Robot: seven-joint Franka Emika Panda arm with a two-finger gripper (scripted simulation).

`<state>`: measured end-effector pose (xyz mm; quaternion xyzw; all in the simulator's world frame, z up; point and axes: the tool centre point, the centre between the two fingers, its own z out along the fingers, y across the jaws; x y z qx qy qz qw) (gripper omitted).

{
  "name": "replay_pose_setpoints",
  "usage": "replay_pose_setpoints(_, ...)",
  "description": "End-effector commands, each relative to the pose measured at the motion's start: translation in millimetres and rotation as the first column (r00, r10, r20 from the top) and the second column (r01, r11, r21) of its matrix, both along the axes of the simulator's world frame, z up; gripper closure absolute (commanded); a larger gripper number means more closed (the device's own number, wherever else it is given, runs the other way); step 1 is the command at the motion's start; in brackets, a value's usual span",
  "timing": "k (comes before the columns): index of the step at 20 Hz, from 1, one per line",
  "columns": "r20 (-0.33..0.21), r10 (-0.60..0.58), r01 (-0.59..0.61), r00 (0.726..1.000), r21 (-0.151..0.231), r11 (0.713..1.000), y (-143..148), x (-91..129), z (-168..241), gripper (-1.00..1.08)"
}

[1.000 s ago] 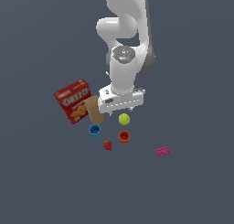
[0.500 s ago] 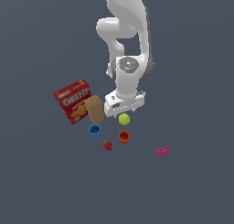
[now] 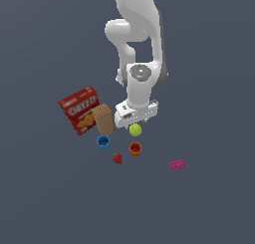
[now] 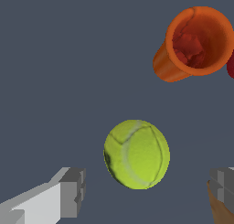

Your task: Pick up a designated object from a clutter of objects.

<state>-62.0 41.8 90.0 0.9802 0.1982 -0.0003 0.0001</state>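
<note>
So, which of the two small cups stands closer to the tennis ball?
The orange cup is closer: it stands just beside the tennis ball, in front of the open gripper. The blue cup stands farther off, toward the exterior view's left, by the tan carton.

Small round tennis ball [image 3: 135, 130] sits between the carton [image 3: 103, 119] and the plastic cup [image 3: 135, 149] — berry [image 3: 117, 159] just beside that cup — flat brick [image 3: 177, 165] well apart.
</note>
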Motion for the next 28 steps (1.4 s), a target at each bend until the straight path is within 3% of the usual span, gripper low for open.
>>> replay_pose_setpoints(1,0.000,0.000,0.000,1.000,0.000,1.000,0.1,-0.4,-4.6,-0.92)
replay_pose_setpoints(16,0.000,0.003,-0.003,1.000,0.000,1.000,0.3,-1.2,-48.9,-0.92)
replay_pose_setpoints(17,0.000,0.003,-0.003,1.000,0.000,1.000,0.3,-1.2,-48.9,1.08)
replay_pose_setpoints(28,0.001,0.002,-0.002,1.000,0.000,1.000,-0.4,-1.1,-47.8,1.08)
